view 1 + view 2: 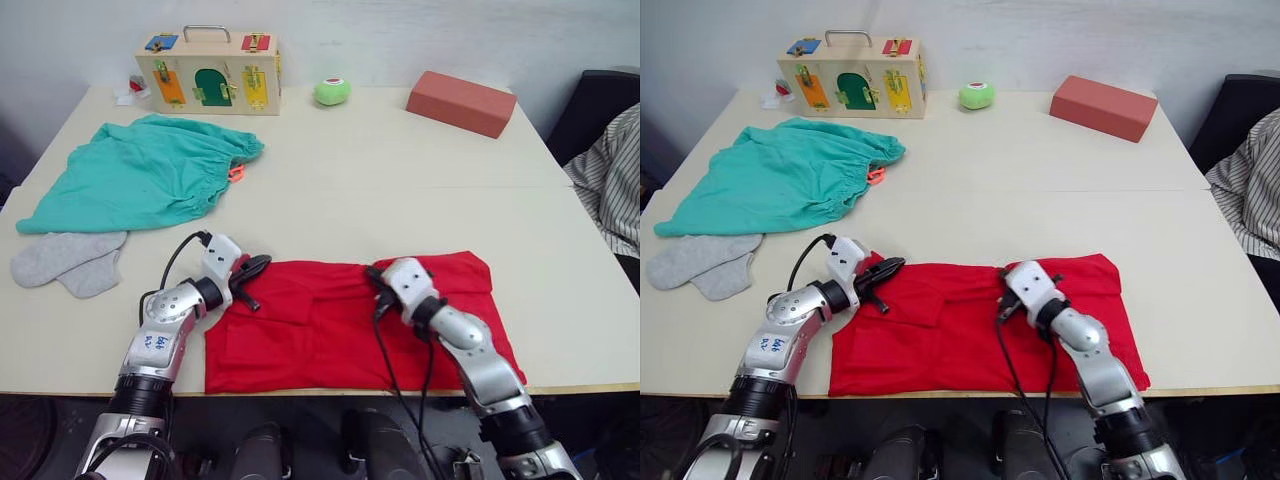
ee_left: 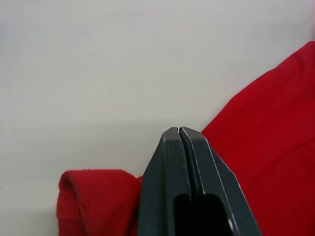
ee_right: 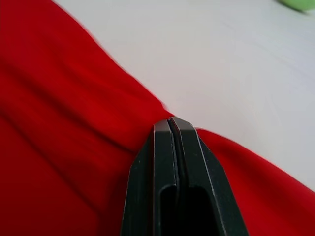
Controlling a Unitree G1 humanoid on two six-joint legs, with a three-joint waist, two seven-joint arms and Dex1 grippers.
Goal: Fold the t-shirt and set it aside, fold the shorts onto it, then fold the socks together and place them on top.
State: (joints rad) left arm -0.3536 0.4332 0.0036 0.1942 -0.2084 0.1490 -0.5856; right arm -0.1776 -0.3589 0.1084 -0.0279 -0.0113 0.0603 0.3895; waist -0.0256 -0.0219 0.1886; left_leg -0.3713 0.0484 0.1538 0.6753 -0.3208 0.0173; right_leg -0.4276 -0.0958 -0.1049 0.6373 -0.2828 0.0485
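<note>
Grey socks (image 1: 68,262) lie at nine o'clock, teal shorts (image 1: 140,172) at ten. Red t-shirt (image 1: 340,330) spreads at six on the table (image 1: 400,180). Left gripper (image 1: 258,266) and right gripper (image 1: 376,276) rest on its far edge, fingers pressed together; whether they pinch cloth I cannot tell.
</note>
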